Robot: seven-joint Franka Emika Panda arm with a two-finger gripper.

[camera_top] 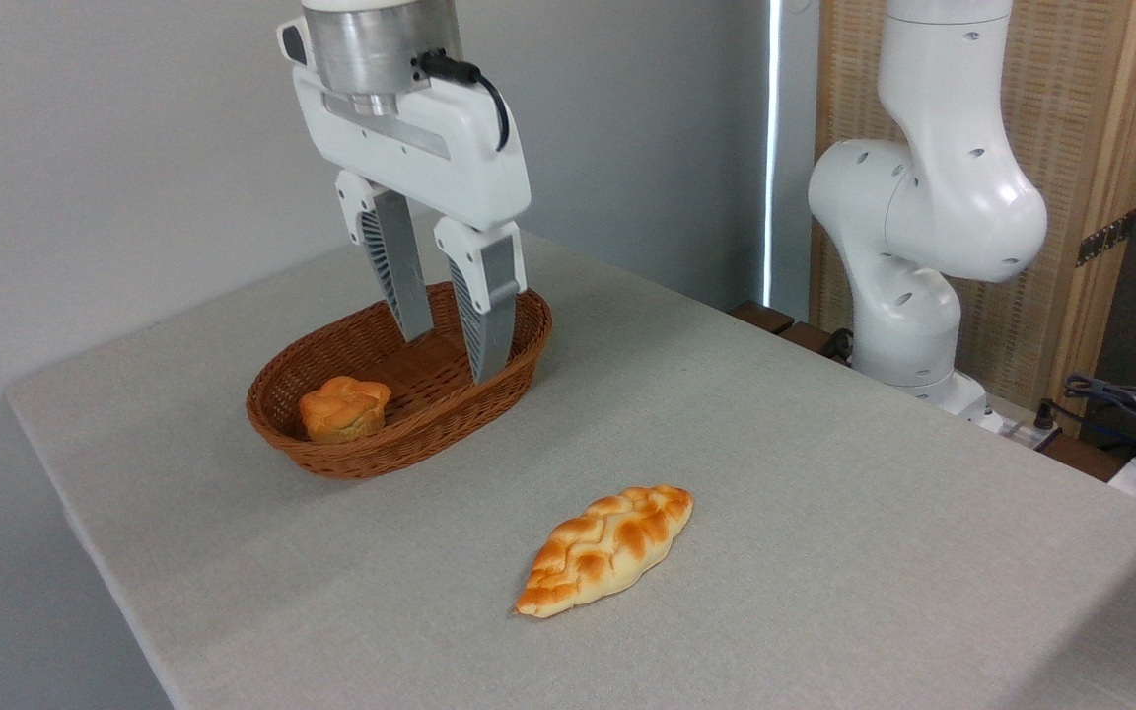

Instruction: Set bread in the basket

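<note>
Camera view, fixed, takes in a table (824,493) under a pale grey cloth; no brand mark, label or lettering can be read on anything here. At the left stands the basket (331,449), an oval of reddish-brown wicker, shallow, with one small round knotted bun (343,407) resting against its left inner wall and the rest of its floor bare. Above the basket's right half hangs the gripper (455,357), white-bodied with grey ribbed fingers (400,271) pointing straight down, fingertips well above the rim; its jaws stand apart with a clear gap between them and nothing in their grasp. Further right and nearer the front edge lies the bread (607,549), a long braided loaf with golden-orange crust and pointed ends, flat on the cloth, set on a diagonal, well apart from the basket and from the gripper. At the far right rises the arm's white base (923,247), before a slatted wooden screen (1091,148).
</note>
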